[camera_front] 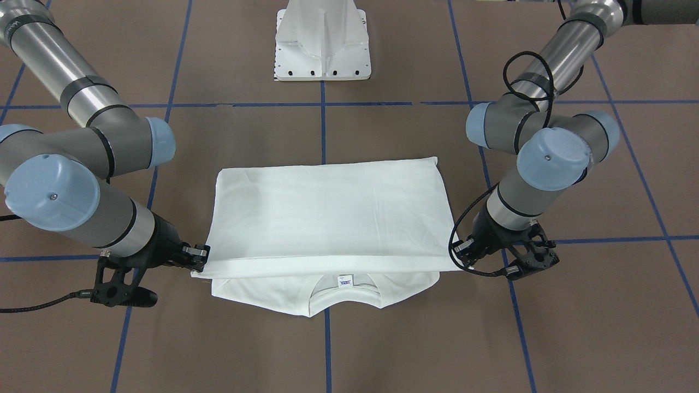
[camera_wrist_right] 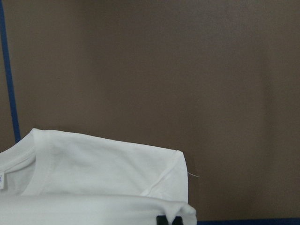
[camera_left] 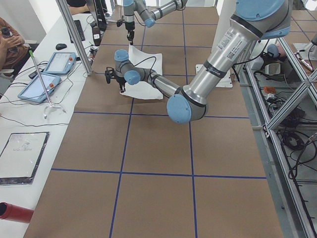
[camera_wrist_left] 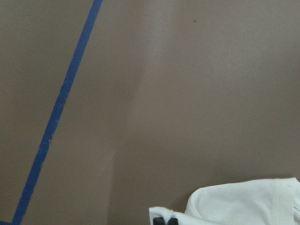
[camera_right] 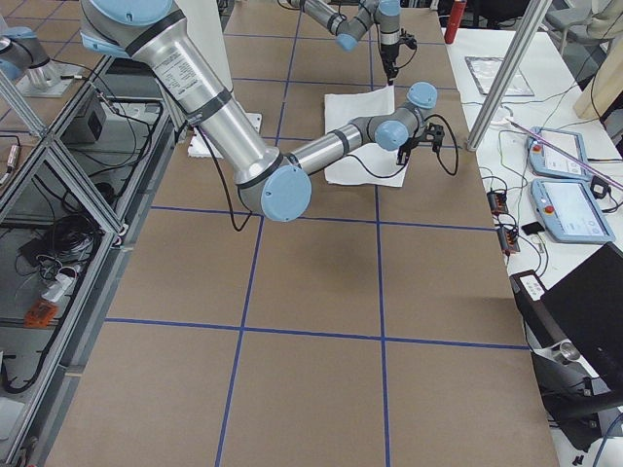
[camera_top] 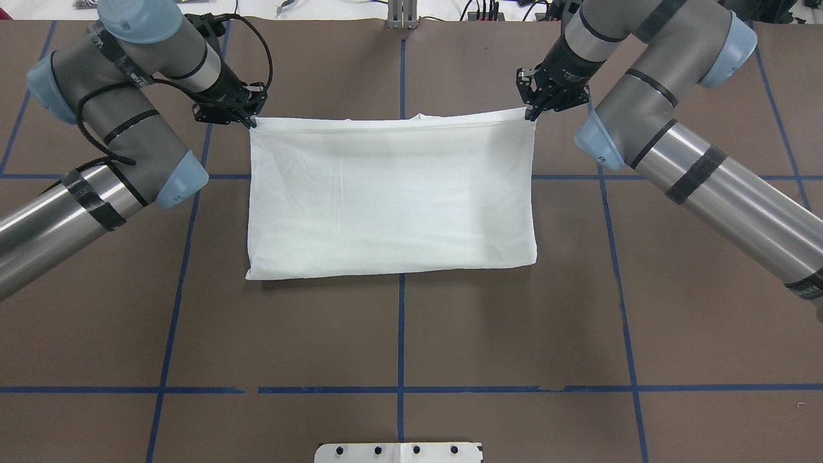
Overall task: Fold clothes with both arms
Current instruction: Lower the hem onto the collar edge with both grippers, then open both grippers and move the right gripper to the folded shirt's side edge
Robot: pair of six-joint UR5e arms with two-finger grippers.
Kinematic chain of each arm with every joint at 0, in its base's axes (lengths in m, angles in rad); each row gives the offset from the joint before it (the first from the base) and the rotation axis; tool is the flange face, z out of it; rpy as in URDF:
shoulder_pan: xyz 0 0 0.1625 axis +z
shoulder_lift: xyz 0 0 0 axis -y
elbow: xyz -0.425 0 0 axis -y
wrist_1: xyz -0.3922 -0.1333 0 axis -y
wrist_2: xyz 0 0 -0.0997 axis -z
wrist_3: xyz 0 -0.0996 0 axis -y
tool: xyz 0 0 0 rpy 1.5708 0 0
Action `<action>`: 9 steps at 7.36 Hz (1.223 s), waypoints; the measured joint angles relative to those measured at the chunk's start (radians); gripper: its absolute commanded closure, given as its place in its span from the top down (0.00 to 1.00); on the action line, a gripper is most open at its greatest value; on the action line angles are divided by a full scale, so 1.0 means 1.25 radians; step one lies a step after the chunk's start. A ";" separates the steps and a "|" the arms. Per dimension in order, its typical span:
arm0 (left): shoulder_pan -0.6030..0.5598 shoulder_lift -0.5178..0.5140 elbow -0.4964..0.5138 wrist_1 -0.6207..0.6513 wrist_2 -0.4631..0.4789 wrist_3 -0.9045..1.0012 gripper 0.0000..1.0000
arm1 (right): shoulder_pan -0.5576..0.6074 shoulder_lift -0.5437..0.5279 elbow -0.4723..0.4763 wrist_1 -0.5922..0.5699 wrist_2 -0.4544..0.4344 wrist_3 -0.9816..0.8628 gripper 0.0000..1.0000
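Observation:
The white T-shirt (camera_top: 392, 193) lies folded in half on the brown table. Its folded-over edge is stretched between my two grippers, a little above the collar end. The ribbed collar (camera_front: 344, 297) and the small neck label (camera_front: 344, 280) show beneath that edge. The printed text is hidden. My left gripper (camera_top: 251, 122) is shut on the edge's corner at the front view's right (camera_front: 461, 256). My right gripper (camera_top: 530, 114) is shut on the other corner (camera_front: 203, 259). The wrist views show pinched white fabric at the left fingertips (camera_wrist_left: 165, 220) and the right fingertips (camera_wrist_right: 169, 219).
The white pedestal base (camera_front: 322, 41) stands behind the shirt on the robot's side. Blue tape lines (camera_top: 400, 334) cross the table. Tablets (camera_left: 47, 74) and cables lie on a side bench past the far table edge.

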 measured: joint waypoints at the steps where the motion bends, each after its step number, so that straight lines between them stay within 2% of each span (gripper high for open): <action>1: 0.001 0.000 -0.001 0.000 0.000 -0.002 0.00 | -0.004 0.002 0.000 0.000 0.000 0.000 0.00; 4: 0.004 -0.001 -0.008 -0.001 0.001 -0.003 0.00 | -0.021 0.005 0.015 0.003 -0.002 0.000 0.00; 5: 0.004 -0.003 -0.009 -0.001 0.001 -0.004 0.27 | -0.025 0.004 0.027 0.003 -0.002 0.000 0.00; 6: 0.005 -0.002 -0.009 -0.007 0.001 -0.005 0.70 | -0.027 0.003 0.032 0.003 -0.003 0.000 0.12; 7: 0.005 0.001 -0.008 -0.023 0.002 -0.005 0.99 | -0.027 0.001 0.031 0.003 -0.007 0.000 0.99; 9: 0.005 0.006 -0.007 -0.044 0.020 -0.006 0.99 | -0.037 0.003 0.024 0.002 -0.049 0.004 1.00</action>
